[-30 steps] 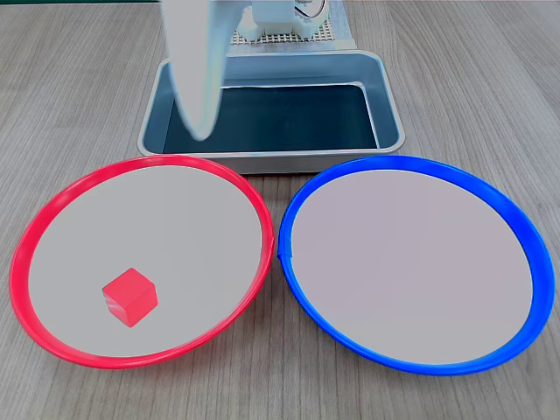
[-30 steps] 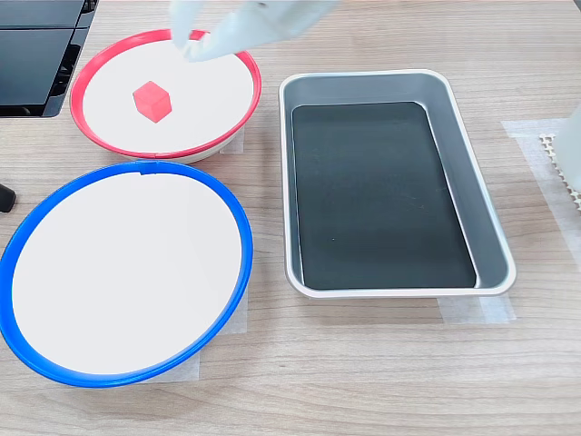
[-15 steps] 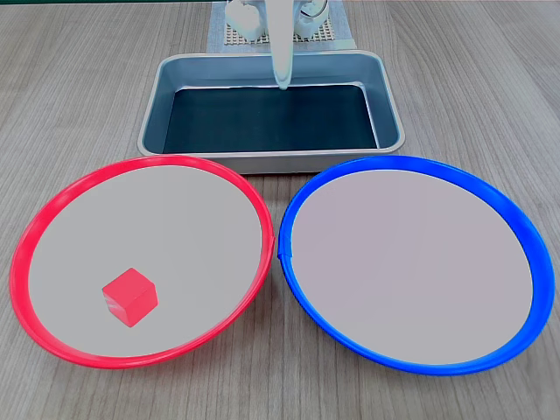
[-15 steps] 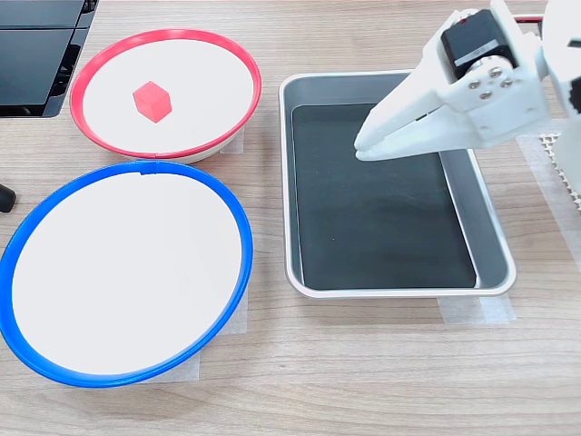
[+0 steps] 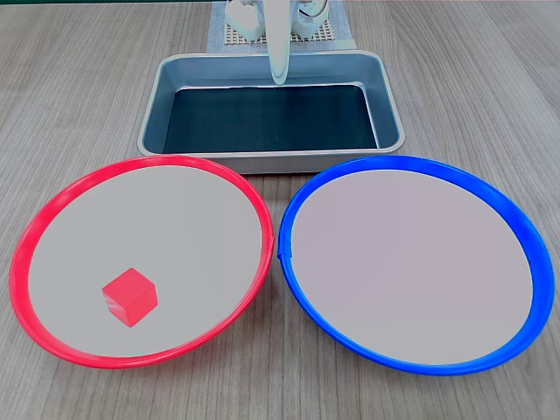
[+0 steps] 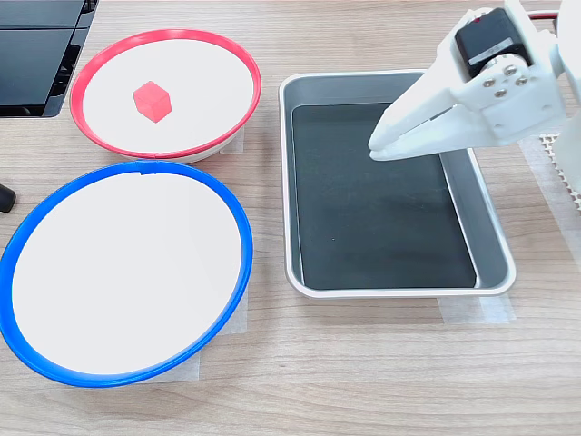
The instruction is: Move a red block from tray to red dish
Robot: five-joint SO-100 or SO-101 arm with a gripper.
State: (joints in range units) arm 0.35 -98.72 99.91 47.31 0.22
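The white plastic gripper of the arm is held above the rectangular silver-grey metal tray with its dark black bottom, and it is seen in both exterior views. In the second exterior view it reaches in from the second exterior view's right, tilted downward, with its tips over the dark bottom near the far end of the tray. The two fingers are brought together at the tips and nothing is seen between them. A black motor is mounted on top of the gripper body. In the first exterior view the gripper is seen only as one narrow white shape hanging down over the far rim of the tray; from there the state of the fingers cannot be told.

The small bright red cube lies inside the large round dish with the red rim, on its pale inside and toward the near left in the first exterior view. It is well apart from the gripper. In the second exterior view the cube and the red dish are seen at the upper left.

The upper part of the arm is cut off by the frame in both exterior views.
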